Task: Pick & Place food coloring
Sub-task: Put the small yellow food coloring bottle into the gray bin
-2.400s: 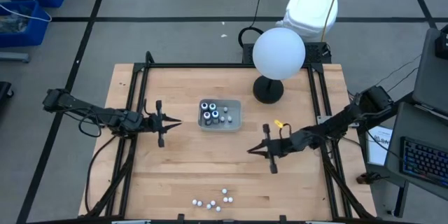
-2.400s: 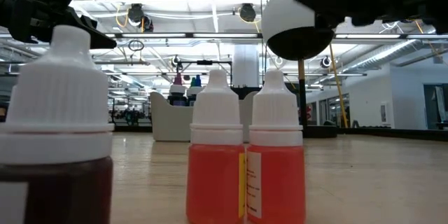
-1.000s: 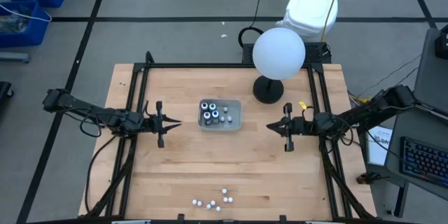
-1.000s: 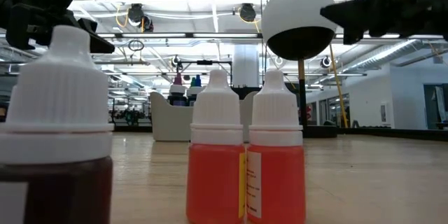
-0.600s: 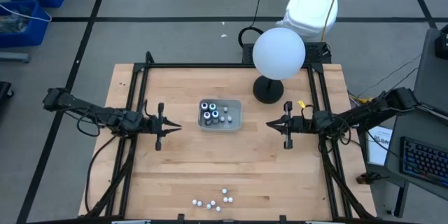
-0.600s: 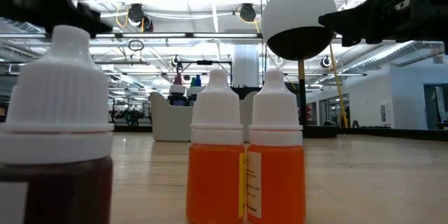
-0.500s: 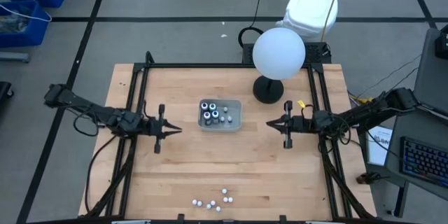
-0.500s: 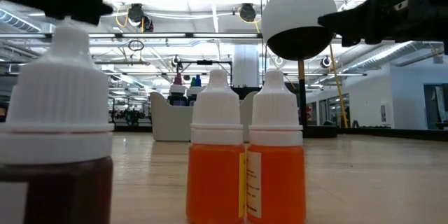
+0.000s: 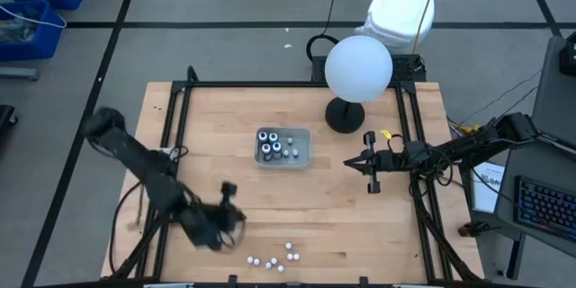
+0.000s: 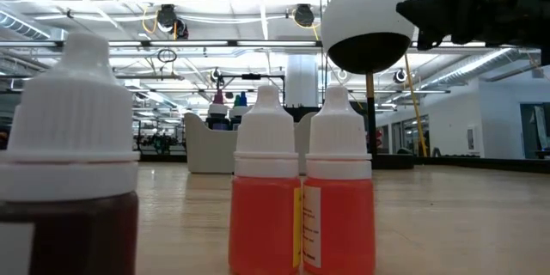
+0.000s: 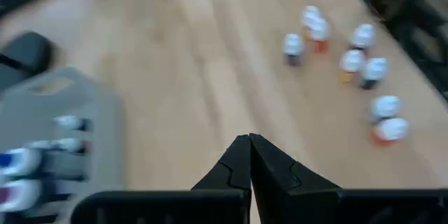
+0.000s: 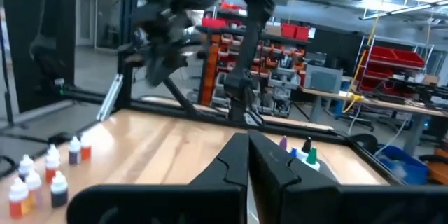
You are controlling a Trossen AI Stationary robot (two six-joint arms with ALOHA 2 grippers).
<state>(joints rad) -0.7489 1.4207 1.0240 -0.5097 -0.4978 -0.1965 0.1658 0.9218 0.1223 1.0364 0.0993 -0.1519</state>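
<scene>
Wooden table (image 9: 270, 198) carries a grey tray (image 9: 301, 148) at centre holding several food coloring bottles (image 9: 273, 147). A second cluster of white-capped bottles (image 9: 273, 257) stands loose near the front edge. Left gripper (image 9: 229, 205) hovers just beside that loose cluster, fingers (image 11: 241, 157) pressed together, holding nothing. Right gripper (image 9: 367, 164) waits well to the tray's right, fingers (image 12: 241, 155) likewise closed and empty. White globe (image 9: 358, 68) stands behind the tray.

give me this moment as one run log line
left gripper: shut, empty, near loose white-capped food coloring bottles | right gripper: shut, empty, waiting right of grey plastic tray | tray: holds several bottles
</scene>
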